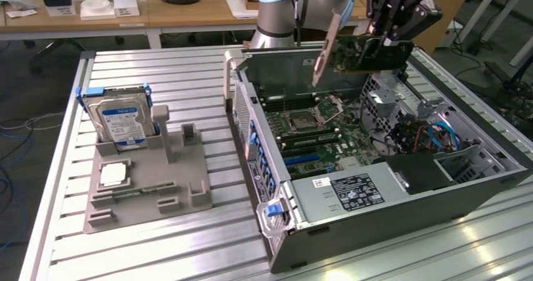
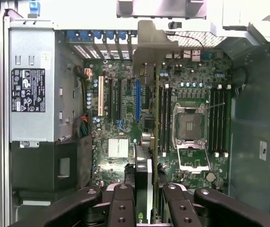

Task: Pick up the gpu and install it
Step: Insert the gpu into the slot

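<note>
The gpu (image 1: 360, 55) hangs in the air over the far end of the open computer case (image 1: 271, 168), its silver bracket (image 1: 326, 50) pointing down toward the exterior view's left. My gripper (image 1: 388, 41) is shut on its upper edge. In the wrist view the gpu (image 2: 144, 175) shows edge-on between my gripper (image 2: 144, 191) fingers, with the motherboard (image 2: 121, 109) far below. The blue expansion slot (image 2: 137, 99) and the black slots beside it lie apart from the card.
A grey power supply (image 1: 350, 190) fills the case's near end. The CPU socket (image 2: 190, 125) and memory slots (image 2: 219, 118) sit on the board. On the exterior view's left, a grey holder (image 1: 179, 187) carries a hard drive (image 1: 119, 122) and a memory stick (image 1: 143, 190).
</note>
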### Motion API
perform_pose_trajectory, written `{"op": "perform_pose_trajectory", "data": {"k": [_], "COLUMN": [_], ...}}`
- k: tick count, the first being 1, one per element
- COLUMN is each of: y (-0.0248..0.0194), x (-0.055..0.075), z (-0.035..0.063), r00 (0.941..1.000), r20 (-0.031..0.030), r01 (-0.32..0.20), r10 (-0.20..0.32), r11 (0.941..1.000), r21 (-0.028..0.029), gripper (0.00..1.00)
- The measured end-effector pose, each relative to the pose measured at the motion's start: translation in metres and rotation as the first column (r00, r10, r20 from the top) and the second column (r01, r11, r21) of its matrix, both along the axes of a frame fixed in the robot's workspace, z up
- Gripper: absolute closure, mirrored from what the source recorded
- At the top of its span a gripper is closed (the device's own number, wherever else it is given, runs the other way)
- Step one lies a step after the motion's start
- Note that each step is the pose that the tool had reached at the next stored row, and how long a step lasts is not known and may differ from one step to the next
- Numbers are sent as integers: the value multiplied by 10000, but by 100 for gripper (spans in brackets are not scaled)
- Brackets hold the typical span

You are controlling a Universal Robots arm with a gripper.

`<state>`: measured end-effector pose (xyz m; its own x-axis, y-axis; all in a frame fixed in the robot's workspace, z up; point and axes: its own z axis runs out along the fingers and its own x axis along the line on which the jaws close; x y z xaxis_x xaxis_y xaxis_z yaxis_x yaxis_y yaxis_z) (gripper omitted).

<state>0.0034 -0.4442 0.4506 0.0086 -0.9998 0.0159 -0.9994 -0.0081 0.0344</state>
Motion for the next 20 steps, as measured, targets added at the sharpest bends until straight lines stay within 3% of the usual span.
{"op": "perform_pose_trajectory", "data": {"k": [11, 20], "y": [-7, -11], "x": [0, 0], "z": [0, 0], "r00": [9962, 9867], "r20": [0, -1], "r01": [-870, -1624], "r10": [870, 1624], "r11": [9962, 9867], "r21": [1, 0], "gripper": [73, 73]}}
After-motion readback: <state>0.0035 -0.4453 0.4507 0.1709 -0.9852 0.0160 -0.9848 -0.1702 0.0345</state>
